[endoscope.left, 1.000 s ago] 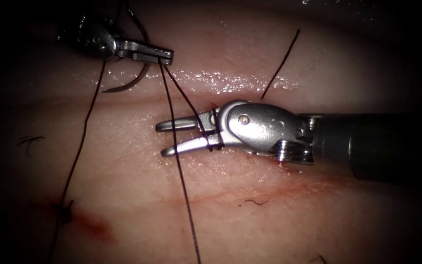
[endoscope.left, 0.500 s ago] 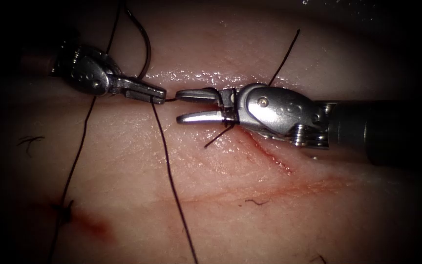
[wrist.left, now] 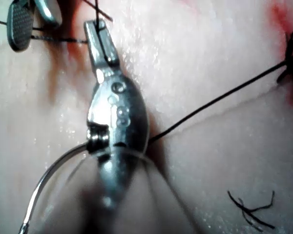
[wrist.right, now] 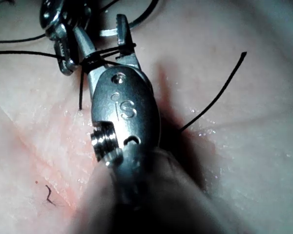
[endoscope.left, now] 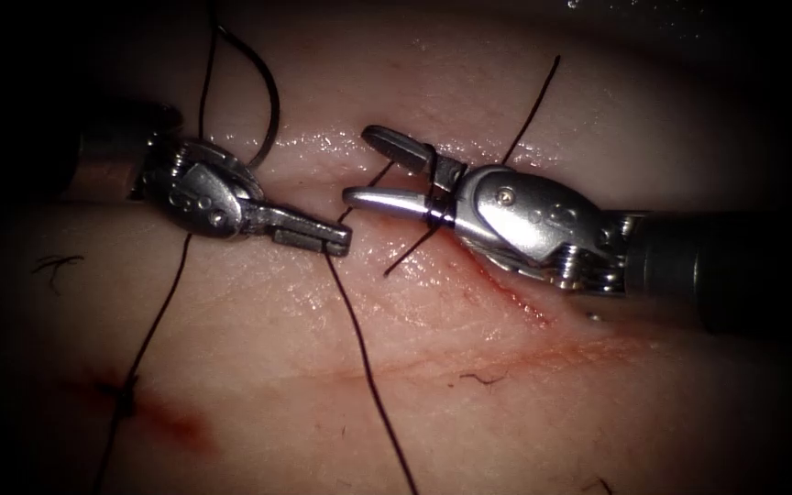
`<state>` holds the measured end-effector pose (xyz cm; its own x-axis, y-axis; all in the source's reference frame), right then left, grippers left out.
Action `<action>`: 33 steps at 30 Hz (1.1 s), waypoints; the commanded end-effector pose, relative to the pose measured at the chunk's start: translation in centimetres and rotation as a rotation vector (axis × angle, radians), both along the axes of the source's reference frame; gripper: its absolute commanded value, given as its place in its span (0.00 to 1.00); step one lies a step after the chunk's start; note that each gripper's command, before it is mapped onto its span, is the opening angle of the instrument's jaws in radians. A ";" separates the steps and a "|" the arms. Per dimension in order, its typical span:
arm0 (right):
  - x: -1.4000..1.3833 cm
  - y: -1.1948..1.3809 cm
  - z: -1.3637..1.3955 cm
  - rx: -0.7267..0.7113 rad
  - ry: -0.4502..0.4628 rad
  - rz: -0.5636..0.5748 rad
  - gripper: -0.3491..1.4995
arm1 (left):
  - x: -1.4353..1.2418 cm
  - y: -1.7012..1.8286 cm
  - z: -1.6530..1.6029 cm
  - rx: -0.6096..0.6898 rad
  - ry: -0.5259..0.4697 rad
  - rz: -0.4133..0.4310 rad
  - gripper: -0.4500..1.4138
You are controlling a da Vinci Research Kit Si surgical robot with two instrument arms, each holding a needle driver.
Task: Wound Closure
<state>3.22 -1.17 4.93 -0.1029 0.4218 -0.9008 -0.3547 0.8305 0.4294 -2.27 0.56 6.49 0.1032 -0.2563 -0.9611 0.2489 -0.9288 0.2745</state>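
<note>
Since a second ago my left tool (endoscope.left: 323, 236) has dropped beside the cut (endoscope.left: 506, 284), jaws shut on the thread (endoscope.left: 368, 376). My right tool (endoscope.left: 382, 170), nearer the cut, has opened wide, thread looped around its jaws (holding nothing). I see the needle (wrist.left: 44, 187) behind the left tool's wrist, clear of the tissue (endoscope.left: 258, 367).

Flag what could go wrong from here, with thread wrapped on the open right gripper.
1. The thread is wound round the open right gripper near its hinge. The wraps could slide off the tips or bind there.
2. The left gripper is shut on the thread right beside it. A hard tug might strain the tissue where the thread exits.
3. The needle hangs unheld by the left tool's wrist, apparently clear of the tissue. It could snag the thread.
</note>
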 end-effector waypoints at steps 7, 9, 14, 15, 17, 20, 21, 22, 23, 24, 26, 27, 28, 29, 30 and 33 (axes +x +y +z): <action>0.05 -0.16 -0.03 0.185 -0.075 0.211 0.37 | -0.23 -0.08 -0.10 0.008 0.010 -0.012 0.00; -0.02 -0.19 -0.06 0.203 -0.109 0.261 0.31 | -0.26 -0.08 -0.16 0.013 0.012 -0.012 0.00; -0.26 -0.27 -0.12 0.266 -0.182 0.411 0.22 | -0.27 0.05 -0.28 0.028 0.035 -0.043 0.00; -0.30 -0.28 -0.13 0.277 -0.190 0.434 0.23 | -0.27 0.10 -0.31 0.031 0.046 -0.055 0.00; -0.38 -0.29 -0.13 0.301 -0.199 0.470 0.26 | -0.27 0.19 -0.34 0.033 0.058 -0.072 0.00; -0.46 -0.29 -0.13 0.328 -0.224 0.513 0.30 | -0.31 0.33 -0.37 0.038 0.070 -0.091 0.00; -0.48 -0.28 -0.12 0.334 -0.230 0.523 0.31 | -0.34 0.36 -0.37 0.041 0.073 -0.096 0.00; -0.52 -0.27 -0.11 0.341 -0.231 0.537 0.33 | -0.40 0.39 -0.36 0.040 0.082 -0.096 0.00; -0.52 -0.27 -0.11 0.341 -0.231 0.537 0.33 | -0.40 0.39 -0.36 0.040 0.082 -0.096 0.00; -0.54 -0.26 -0.10 0.341 -0.237 0.546 0.34 | -0.44 0.40 -0.34 0.039 0.091 -0.095 0.00; -0.57 -0.24 -0.07 0.344 -0.244 0.556 0.36 | -0.52 0.41 -0.32 0.034 0.108 -0.094 0.00; -0.59 -0.23 -0.06 0.343 -0.247 0.560 0.37 | -0.55 0.41 -0.31 0.033 0.113 -0.092 0.00; -0.60 -0.22 -0.05 0.346 -0.246 0.566 0.38 | -0.60 0.42 -0.29 0.030 0.122 -0.086 0.00; -0.61 -0.21 -0.03 0.350 -0.246 0.568 0.41 | -0.63 0.42 -0.27 0.029 0.122 -0.084 0.00; -0.63 -0.21 -0.01 0.348 -0.252 0.571 0.43 | -0.66 0.42 -0.26 0.028 0.124 -0.082 0.00; -0.66 -0.19 0.04 0.360 -0.256 0.577 0.44 | -0.73 0.44 -0.21 0.026 0.122 -0.079 0.00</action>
